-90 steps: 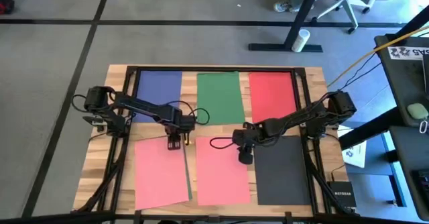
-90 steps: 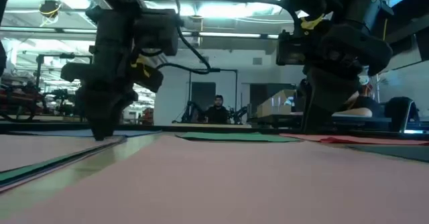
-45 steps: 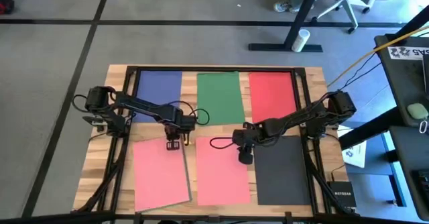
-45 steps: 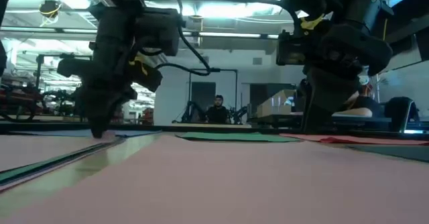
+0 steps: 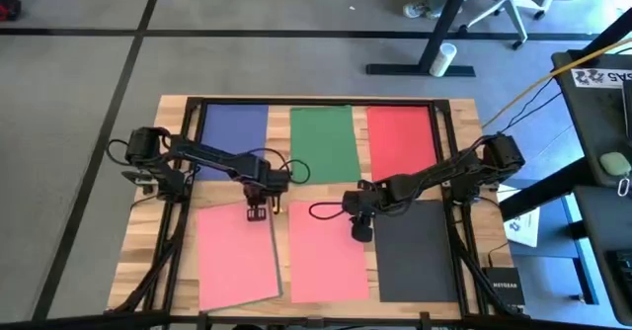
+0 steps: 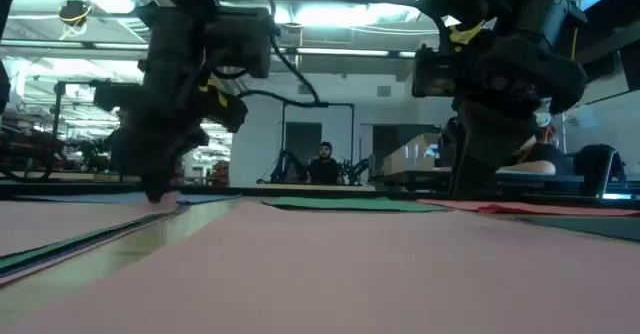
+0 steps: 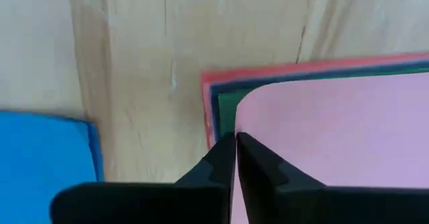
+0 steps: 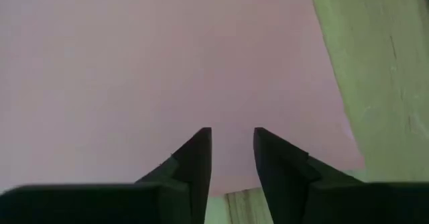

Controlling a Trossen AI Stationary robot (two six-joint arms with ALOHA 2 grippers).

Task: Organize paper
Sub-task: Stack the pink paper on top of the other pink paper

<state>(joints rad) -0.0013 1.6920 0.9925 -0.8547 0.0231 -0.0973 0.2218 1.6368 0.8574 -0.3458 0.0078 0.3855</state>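
Left end effector [image 5: 256, 209], fingers pressed together, pins the far right corner of the near-left salmon stack [image 5: 237, 256], its long axis running near-to-far; right end effector [image 5: 360, 233] hovers slightly parted over the middle salmon sheet [image 5: 326, 251].

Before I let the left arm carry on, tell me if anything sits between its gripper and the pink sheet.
Nothing visible does. The left gripper is already down on the pink sheet at its corner, fingers together. Green and red sheets lie under that sheet, not over it.
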